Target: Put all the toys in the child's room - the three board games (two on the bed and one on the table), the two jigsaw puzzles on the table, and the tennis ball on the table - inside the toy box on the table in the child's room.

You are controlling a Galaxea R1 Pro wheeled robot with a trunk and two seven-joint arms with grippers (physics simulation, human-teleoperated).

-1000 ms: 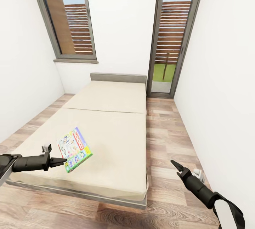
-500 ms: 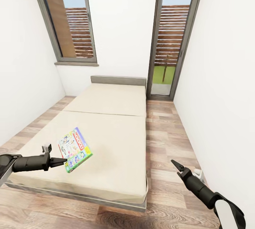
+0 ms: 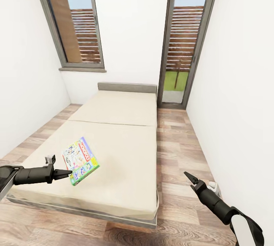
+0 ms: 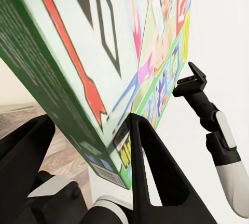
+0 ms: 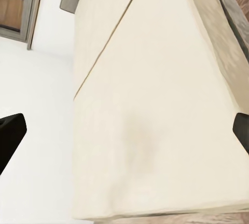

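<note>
The low bed (image 3: 114, 132), beige mattress on a grey frame, stands on the wood-plank floor (image 3: 179, 143).

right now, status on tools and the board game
Left tool shut on board game, lifted over bed. Right tool open, empty. Nothing in the way.

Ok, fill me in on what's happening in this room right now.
The robot stands at the foot of the bed, looking over it. Its left gripper is shut on the edge of a green-edged board game, holding it tilted above the mattress. In the left wrist view the fingers clamp the box from both sides. The right gripper is open and holds nothing, out over the wood floor beside the bed.
</note>
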